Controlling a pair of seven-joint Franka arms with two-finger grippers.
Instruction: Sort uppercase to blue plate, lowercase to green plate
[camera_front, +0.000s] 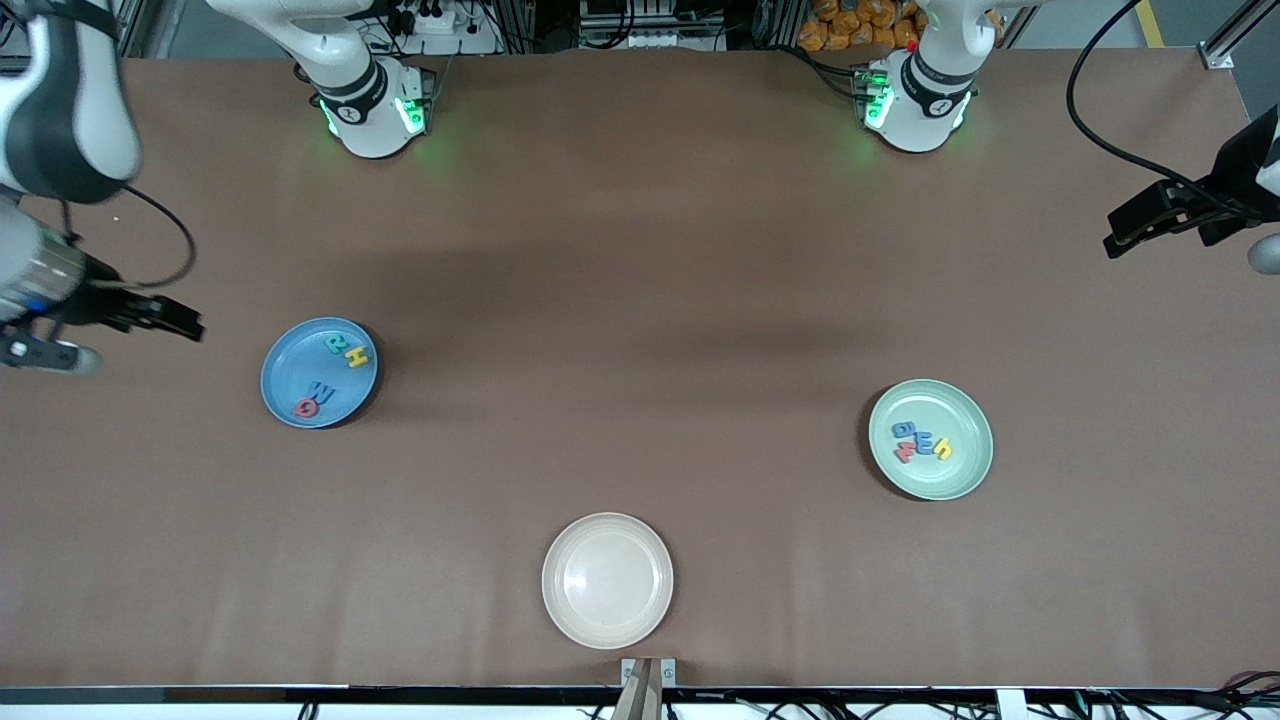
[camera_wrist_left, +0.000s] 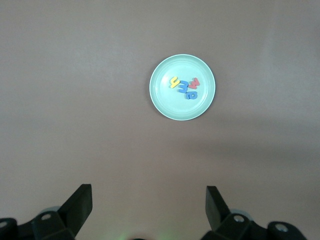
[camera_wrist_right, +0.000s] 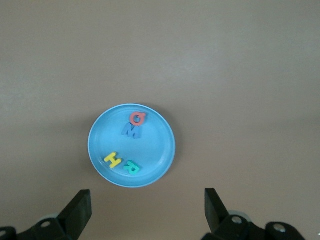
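1. The right gripper is partly cut off at the table's edge, at the right arm's end. The left gripper shows only its dark fingers at the left arm's end.
2. The small letters lie bunched and touching, so they are hard to read from the front. The left wrist view shows a yellow h, a blue m, a blue a and a red one.
3. The big letters lie in the blue plate: teal R and yellow H at its 1 o'clock, blue W and red G at its 6 o'clock.
4. The small letters sit in the middle of the green plate.
5. A cream plate sits nearest the front camera.
6. The brown table has lots of bare room between the plates.
7. Both grippers have their fingers wide apart, holding nothing.
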